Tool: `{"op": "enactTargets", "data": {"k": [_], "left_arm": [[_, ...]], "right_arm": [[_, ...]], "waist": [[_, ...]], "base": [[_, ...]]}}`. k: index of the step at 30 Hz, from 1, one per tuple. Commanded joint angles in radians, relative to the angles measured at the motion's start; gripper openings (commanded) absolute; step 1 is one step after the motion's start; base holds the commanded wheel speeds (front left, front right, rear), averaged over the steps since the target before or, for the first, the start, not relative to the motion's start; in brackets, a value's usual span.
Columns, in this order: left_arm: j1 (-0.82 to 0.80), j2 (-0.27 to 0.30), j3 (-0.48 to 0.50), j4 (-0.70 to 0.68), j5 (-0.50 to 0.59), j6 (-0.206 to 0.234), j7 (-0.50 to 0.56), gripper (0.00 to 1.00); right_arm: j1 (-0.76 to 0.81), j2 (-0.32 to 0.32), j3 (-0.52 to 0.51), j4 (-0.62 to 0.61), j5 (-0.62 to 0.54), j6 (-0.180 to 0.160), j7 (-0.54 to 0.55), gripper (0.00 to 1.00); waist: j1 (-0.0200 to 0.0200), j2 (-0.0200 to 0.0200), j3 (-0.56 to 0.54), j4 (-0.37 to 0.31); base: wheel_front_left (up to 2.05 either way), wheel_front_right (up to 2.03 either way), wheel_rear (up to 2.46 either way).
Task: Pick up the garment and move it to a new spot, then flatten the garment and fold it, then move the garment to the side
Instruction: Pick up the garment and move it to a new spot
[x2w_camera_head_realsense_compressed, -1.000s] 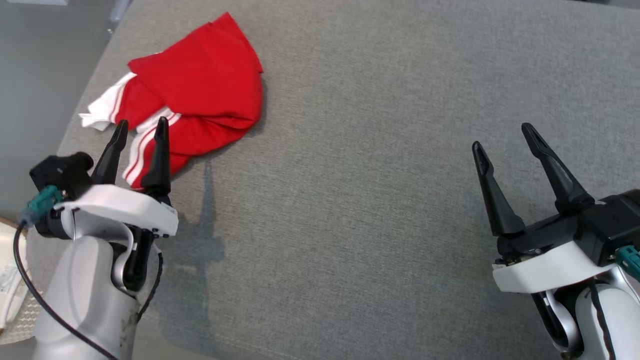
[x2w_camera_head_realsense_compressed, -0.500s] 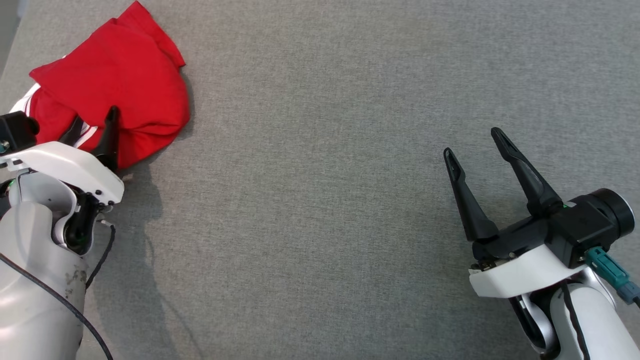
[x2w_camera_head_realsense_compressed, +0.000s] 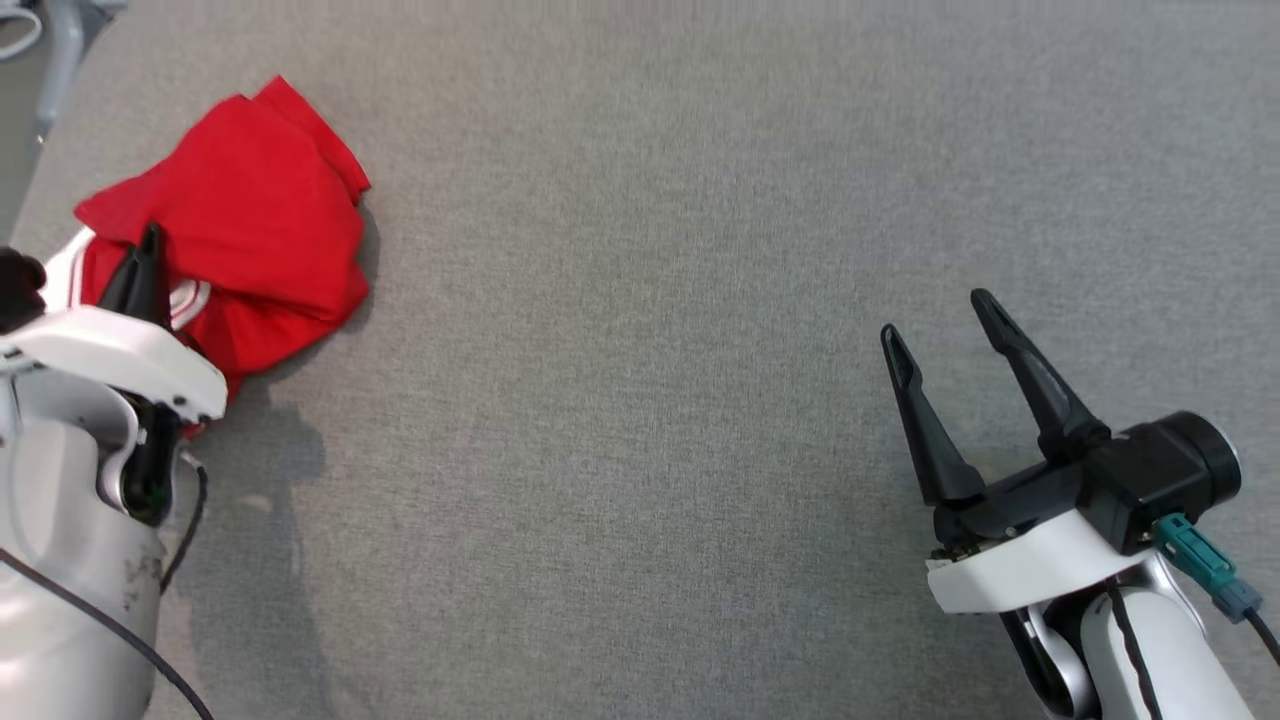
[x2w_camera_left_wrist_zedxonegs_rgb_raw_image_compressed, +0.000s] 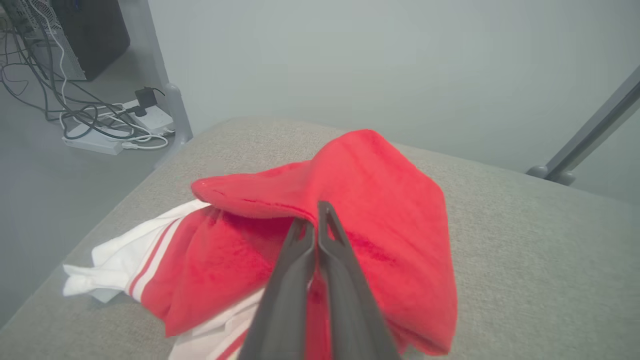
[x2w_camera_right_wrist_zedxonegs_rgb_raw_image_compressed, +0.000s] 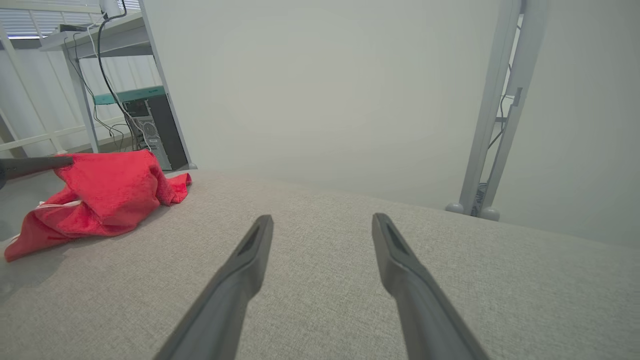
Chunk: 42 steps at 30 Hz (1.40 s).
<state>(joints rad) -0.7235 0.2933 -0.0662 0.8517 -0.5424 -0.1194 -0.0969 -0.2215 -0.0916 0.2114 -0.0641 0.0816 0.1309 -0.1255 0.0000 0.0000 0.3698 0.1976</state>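
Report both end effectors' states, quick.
Left end effector: closed, pinching the red garment.
Right end effector: open, holding nothing.

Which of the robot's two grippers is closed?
The left gripper: its dark fingers are pinched together on a fold of the red garment, whereas the right gripper stands wide open, holding nothing.

No text, label, brand, number or sign can be read in any view. The red garment bears plain white stripes without lettering. The dark computer tower on the floor beyond the table is too small and blurred for any marking on it to be made out.
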Motion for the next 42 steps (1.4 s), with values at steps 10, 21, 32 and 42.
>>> {"op": "enactTargets", "data": {"k": [10, 21, 32, 42], "left_arm": [[0.123, 0.002, 0.013, -0.167, 0.015, 0.028, -0.124, 0.00], [0.275, -0.009, 0.091, -0.649, 0.009, 0.156, -0.150, 0.00], [0.348, -0.091, 0.026, -0.939, 0.028, 0.235, -0.106, 0.00], [0.285, -0.083, -0.002, -0.982, 0.060, 0.246, -0.088, 0.00]], "right_arm": [[0.059, 0.023, -0.026, 0.060, 0.039, 0.000, -0.054, 1.00], [0.118, 0.037, -0.054, 0.088, 0.077, 0.000, -0.082, 1.00], [0.125, 0.039, -0.073, 0.087, 0.095, 0.000, -0.095, 1.00], [0.120, 0.039, -0.090, 0.082, 0.095, 0.000, -0.098, 1.00]], "waist": [[0.0000, 0.0000, -0.211, 0.023], [0.0000, 0.0000, -0.356, 0.010], [0.0000, 0.0000, -0.400, -0.073], [0.0000, 0.0000, -0.391, -0.217]], "base": [[0.00, 0.00, 0.00], [0.00, 0.00, 0.00], [0.00, 0.00, 0.00], [0.00, 0.00, 0.00]]}}
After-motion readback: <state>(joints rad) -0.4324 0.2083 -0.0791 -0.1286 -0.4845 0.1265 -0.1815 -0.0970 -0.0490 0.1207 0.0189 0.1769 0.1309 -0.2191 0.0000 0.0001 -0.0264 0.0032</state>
